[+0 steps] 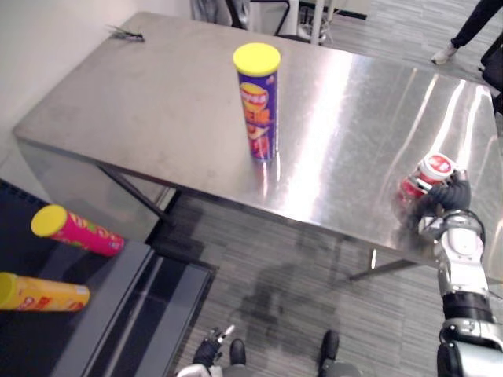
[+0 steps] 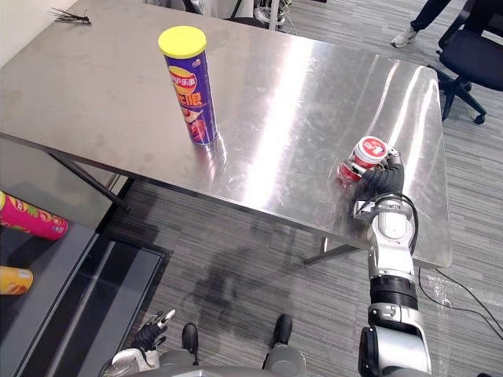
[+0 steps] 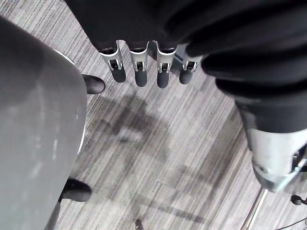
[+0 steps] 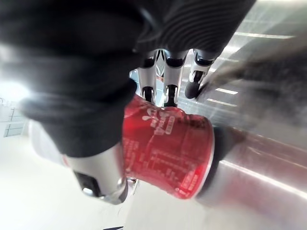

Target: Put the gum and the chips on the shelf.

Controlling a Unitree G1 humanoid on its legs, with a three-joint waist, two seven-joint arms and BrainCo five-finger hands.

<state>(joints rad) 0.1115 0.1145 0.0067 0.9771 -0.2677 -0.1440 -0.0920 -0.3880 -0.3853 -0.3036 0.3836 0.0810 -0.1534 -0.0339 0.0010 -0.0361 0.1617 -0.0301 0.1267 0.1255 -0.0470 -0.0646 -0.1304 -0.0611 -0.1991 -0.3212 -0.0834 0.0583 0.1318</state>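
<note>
Left hand (image 1: 211, 345) hangs low near the shelf (image 1: 106, 314), fingers slack and empty. Right hand (image 2: 381, 182) is wrapped round the lidded red gum jar (image 2: 364, 159) at the tabletop's (image 1: 157, 102) near right edge, probably to lift it. Purple chips can (image 1: 258, 110) stands upright mid-tabletop, untouched. Shelf carries a pink can (image 1: 78, 229) and a yellow can (image 1: 43, 294), both standing upright.

2 head eyes look down, sharing table (image 1: 157, 102); wrist cameras close
</note>
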